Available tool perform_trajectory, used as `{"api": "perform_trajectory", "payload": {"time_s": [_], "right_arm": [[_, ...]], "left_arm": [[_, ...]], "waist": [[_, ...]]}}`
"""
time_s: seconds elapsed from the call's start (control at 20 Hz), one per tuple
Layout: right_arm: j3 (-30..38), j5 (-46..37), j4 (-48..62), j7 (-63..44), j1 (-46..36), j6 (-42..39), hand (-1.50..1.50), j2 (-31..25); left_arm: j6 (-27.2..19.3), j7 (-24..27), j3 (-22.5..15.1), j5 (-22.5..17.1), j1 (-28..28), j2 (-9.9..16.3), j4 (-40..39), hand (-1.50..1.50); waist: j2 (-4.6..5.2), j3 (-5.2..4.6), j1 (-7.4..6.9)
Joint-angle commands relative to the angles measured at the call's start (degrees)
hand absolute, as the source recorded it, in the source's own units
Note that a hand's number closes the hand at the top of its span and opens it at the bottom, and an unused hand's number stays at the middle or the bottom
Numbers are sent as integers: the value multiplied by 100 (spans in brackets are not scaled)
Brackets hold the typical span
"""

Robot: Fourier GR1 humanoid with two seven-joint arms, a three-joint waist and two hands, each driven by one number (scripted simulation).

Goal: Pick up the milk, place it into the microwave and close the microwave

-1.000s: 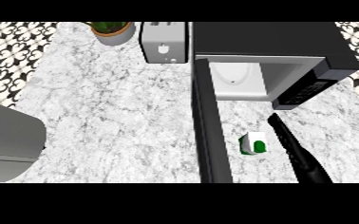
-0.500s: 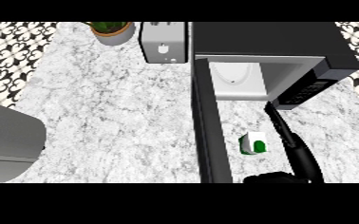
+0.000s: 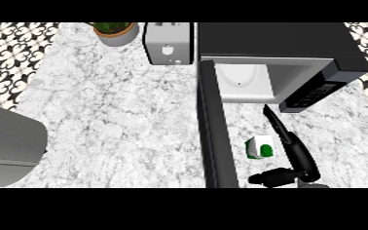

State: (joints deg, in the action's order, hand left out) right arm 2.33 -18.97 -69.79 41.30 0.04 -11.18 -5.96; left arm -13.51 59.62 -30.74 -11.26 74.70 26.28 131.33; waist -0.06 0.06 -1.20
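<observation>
We note the marble table point(image 3: 115, 122), the microwave point(image 3: 277, 44) with its door point(image 3: 215, 131) swung open, then the right hand point(image 3: 291, 148), fingers point(image 3: 273, 119) straight and pressed together, just beside the milk point(image 3: 259, 147) standing before the microwave.

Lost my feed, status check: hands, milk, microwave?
Right hand open, fingers straight, beside milk carton, not gripping. Left hand out of view. Milk upright on counter. Microwave door open, nothing blocking.
</observation>
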Motion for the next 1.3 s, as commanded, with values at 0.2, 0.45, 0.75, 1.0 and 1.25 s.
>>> {"api": "perform_trajectory", "payload": {"time_s": [0.2, 0.45, 0.75, 1.0, 1.25], "right_arm": [[83, -363, 1589, 718, -609, 465, -150, 10], [167, -665, 2306, 1073, -938, 1220, -150, 127], [262, -1028, 2994, 1751, -1078, 1913, 150, -150], [332, -1098, 3408, 1793, -1345, 1866, 150, -377], [377, -1057, 3765, 2403, -1560, 2199, 150, -50]], "left_arm": [[52, 221, 103, -120, 100, 132, 36, -150], [189, 238, 279, -324, 11, 179, 75, -150], [197, 544, 144, -210, 137, 11, -214, -150], [470, 868, 317, -344, 447, 219, -274, -150], [426, 609, 290, -341, 133, 107, -370, -150]], "waist": [[10, 2, -7], [13, 2, -12], [10, 4, -41], [-6, 1, -48], [4, 2, -1]]}}
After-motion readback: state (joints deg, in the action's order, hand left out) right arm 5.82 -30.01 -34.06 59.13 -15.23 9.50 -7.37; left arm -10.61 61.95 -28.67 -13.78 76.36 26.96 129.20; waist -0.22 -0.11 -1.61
